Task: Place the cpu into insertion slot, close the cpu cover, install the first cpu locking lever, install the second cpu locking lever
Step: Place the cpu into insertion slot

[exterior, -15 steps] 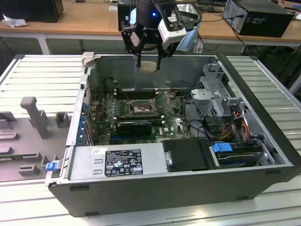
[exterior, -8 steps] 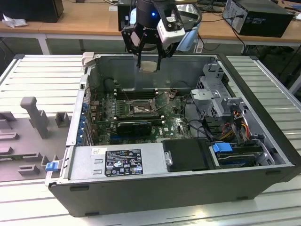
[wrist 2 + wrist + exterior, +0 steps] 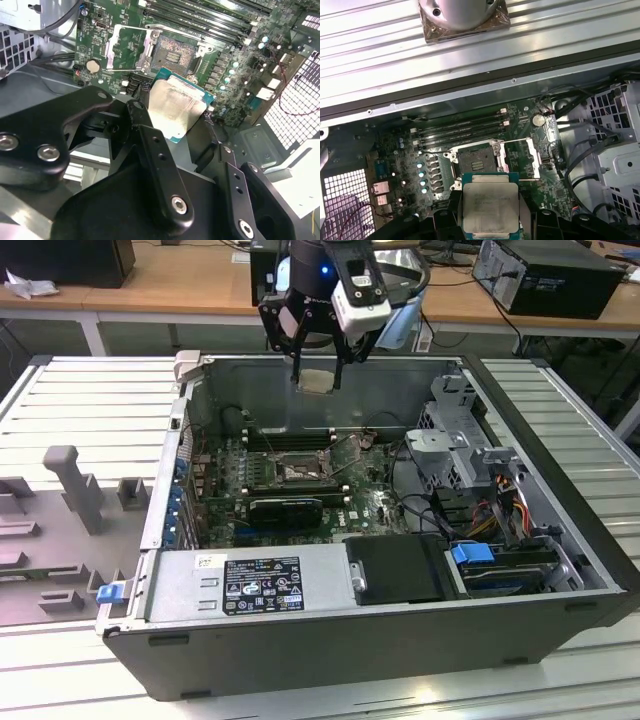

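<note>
My gripper (image 3: 318, 378) hangs above the open computer case, near its back wall, shut on the cpu (image 3: 316, 381). In both wrist views the cpu (image 3: 175, 107) (image 3: 490, 207) is a pale silver square on a green edge, clamped between the black fingers (image 3: 155, 150). The insertion slot (image 3: 297, 472) (image 3: 175, 52) (image 3: 475, 161) lies bare on the green board below the cpu, its dark centre showing. Beside the slot, the cpu cover (image 3: 125, 47) (image 3: 521, 159) is swung open.
Long black memory sticks (image 3: 460, 130) run along the far side of the slot. A drive cage (image 3: 450, 440) with loose cables (image 3: 500, 510) fills the exterior view's right. The power supply (image 3: 250, 585) sits at the front. Grey fixtures (image 3: 70, 490) stand on the table outside the case.
</note>
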Robot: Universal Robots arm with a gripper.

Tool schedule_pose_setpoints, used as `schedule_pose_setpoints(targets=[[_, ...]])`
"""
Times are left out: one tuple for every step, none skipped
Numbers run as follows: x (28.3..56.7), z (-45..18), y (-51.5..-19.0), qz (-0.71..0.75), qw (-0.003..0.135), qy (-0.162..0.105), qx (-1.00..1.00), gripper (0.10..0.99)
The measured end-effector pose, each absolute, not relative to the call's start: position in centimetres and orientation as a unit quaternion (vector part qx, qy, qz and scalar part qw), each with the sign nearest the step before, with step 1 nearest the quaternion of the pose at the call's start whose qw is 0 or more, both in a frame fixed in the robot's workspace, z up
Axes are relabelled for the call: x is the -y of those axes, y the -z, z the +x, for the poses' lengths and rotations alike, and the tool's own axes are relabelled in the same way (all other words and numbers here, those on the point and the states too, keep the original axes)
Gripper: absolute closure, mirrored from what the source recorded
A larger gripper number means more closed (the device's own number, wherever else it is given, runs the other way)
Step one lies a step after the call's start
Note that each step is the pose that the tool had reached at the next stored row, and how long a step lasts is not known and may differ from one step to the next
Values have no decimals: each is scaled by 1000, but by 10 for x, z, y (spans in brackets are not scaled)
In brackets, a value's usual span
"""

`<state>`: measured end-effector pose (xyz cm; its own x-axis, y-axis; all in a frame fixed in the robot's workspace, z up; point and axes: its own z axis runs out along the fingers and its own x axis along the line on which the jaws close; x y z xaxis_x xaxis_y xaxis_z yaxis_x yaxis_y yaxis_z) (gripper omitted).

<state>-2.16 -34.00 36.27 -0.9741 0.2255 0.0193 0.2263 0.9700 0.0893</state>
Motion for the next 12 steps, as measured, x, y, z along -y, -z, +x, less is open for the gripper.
schedule_pose_setpoints(targets=[[340, -22, -363, -115, 4, 46, 992, 545], [340, -22, -363, -117, 4, 46, 992, 545], [340, -22, -363, -119, 4, 46, 992, 545], [340, -22, -363, -122, 4, 46, 991, 545], [340, -22, -363, -123, 4, 46, 991, 545], [340, -22, -363, -125, 4, 46, 991, 545], [340, -22, -363, -127, 4, 46, 991, 545], [340, -22, -363, -129, 4, 46, 991, 545], [340, -22, -363, -131, 4, 46, 990, 545], [340, -22, -363, -133, 4, 46, 990, 545], [340, -22, -363, -135, 4, 46, 990, 545], [340, -22, -363, -137, 3, 46, 990, 545]])
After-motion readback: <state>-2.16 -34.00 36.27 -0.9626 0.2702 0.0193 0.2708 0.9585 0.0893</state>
